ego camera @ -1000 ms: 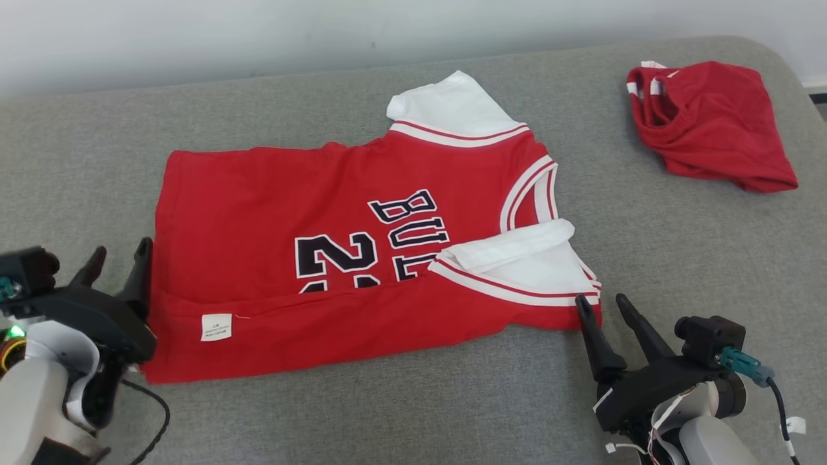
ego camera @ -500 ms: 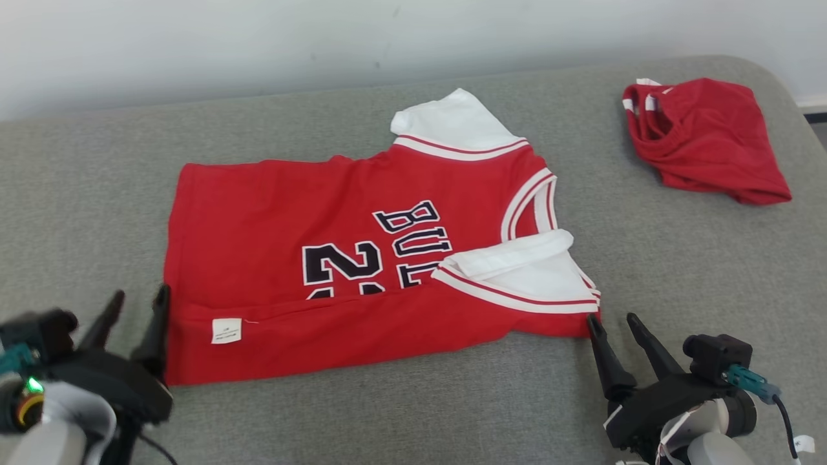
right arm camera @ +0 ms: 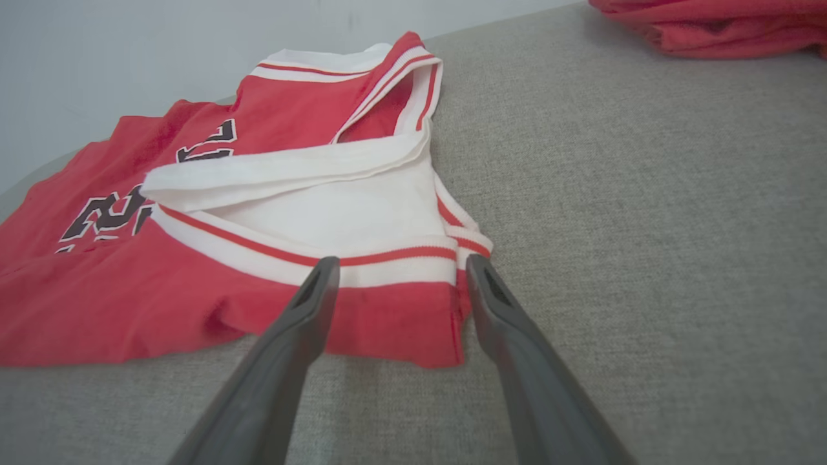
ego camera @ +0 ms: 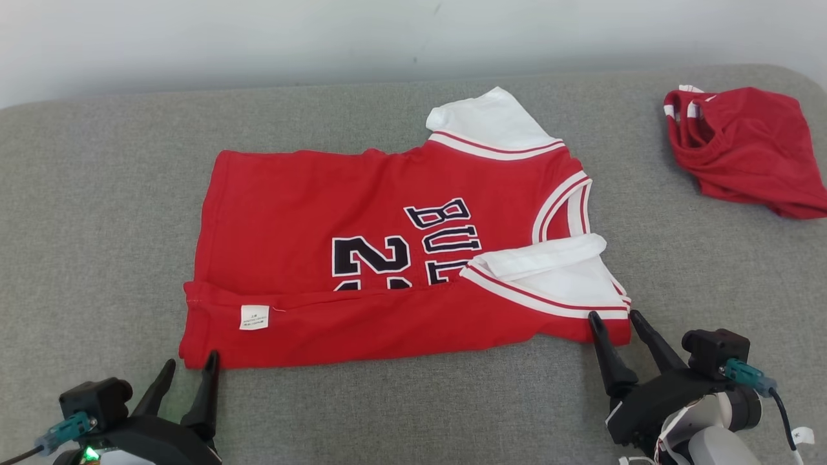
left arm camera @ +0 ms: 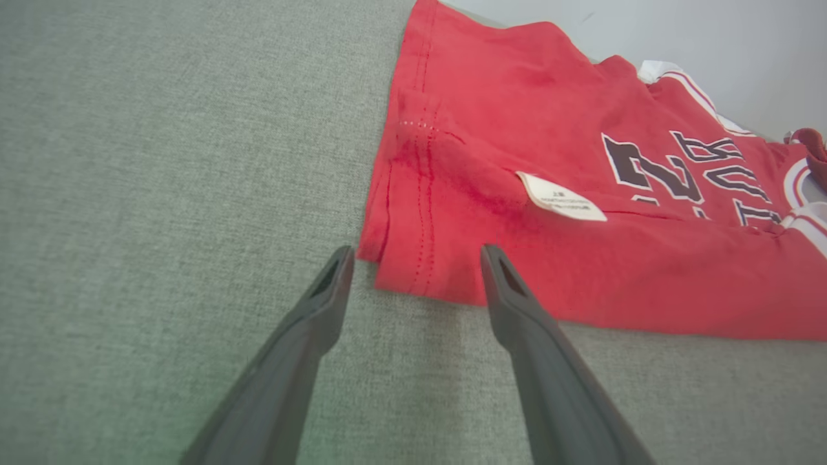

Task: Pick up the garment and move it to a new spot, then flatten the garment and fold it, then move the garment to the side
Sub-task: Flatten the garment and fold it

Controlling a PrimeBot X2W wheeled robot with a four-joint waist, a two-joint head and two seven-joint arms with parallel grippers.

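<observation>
The garment (ego camera: pixel 362 239) is a red jersey with white sleeves and dark lettering, lying sideways on the grey cushion, its near long edge folded over so a white label (ego camera: pixel 254 316) shows. My left gripper (ego camera: pixel 190 365) stands open at the jersey's near left hem corner (left arm camera: pixel 413 271), its fingers either side of that corner. At the near right corner (right arm camera: pixel 400 310), below the white sleeve, my right gripper (ego camera: pixel 614 316) is open too, its fingers straddling the red edge. Neither holds cloth.
A second red garment (ego camera: pixel 749 148) lies crumpled at the far right of the grey cushion (ego camera: pixel 97 226). A pale wall runs behind the cushion's far edge. Bare fabric lies left of the jersey and along the near edge.
The head camera has shifted, sliding the scene right. My left gripper has dropped from the jersey's left side to its near left corner. The right gripper stays at the near right corner.
</observation>
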